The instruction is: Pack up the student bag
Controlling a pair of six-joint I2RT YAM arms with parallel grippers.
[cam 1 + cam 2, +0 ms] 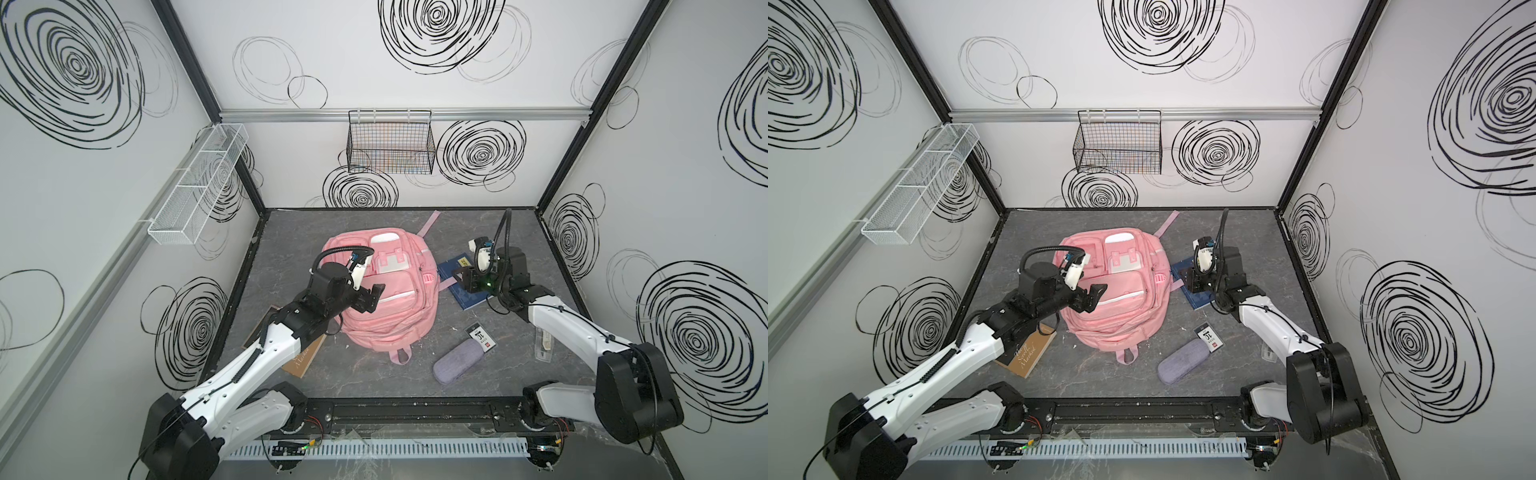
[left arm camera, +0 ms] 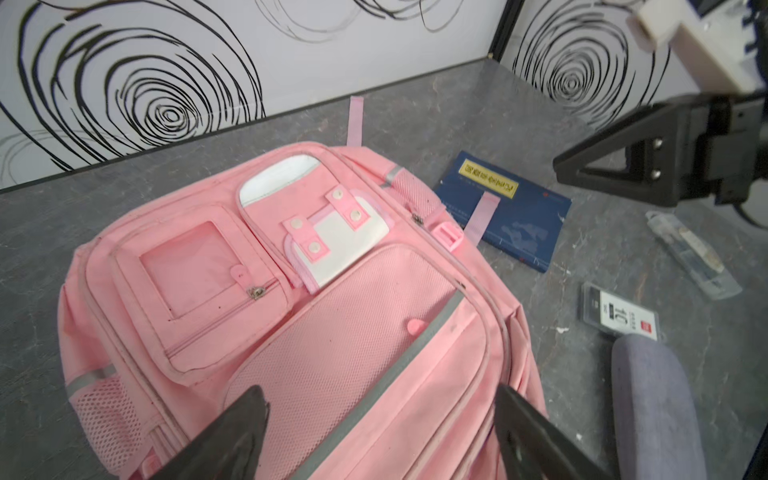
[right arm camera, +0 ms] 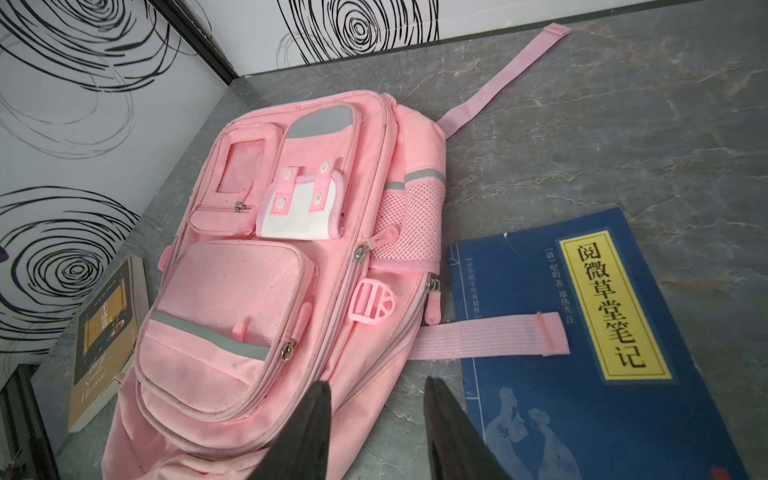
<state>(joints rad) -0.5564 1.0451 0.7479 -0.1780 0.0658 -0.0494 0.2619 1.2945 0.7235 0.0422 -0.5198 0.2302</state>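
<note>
Claws first: there are two, and neither holds anything. The left claw (image 1: 372, 297) hangs over the lower front pocket of the student bag (image 1: 399, 320) with its jaws spread wide. The right claw (image 3: 376, 382) sits at the bag's right side, jaws partway apart with nothing between them. It is probably lining up on the zip side, since every zip looks closed and nothing can go in until one is drawn.

Nearest the arm bases lies one grey-lilac pouch (image 1: 457, 362), with one labelled card pack (image 1: 482, 338) just beyond its far end. One clear flat packet (image 1: 545, 345) lies off to the right beside the right arm. One brown book (image 1: 305, 361) lies on the left, partly under the left arm. These lie loose around the bag, presumably waiting to be packed.

In the middle of the counter the single bag lies flat on its back, pockets up, so its zips face both claws.

Beyond it, one blue book (image 3: 519, 395) lies against the bag's right edge, which makes two books. One strap end (image 3: 490, 338) lies across the blue cover and would likely drag if the book were lifted. A second strap end (image 1: 432, 220) trails toward the back wall.

Farthest are two wall baskets, a white mesh basket (image 1: 195, 187) on the left wall and a black wire basket (image 1: 390, 149) on the back wall.
</note>
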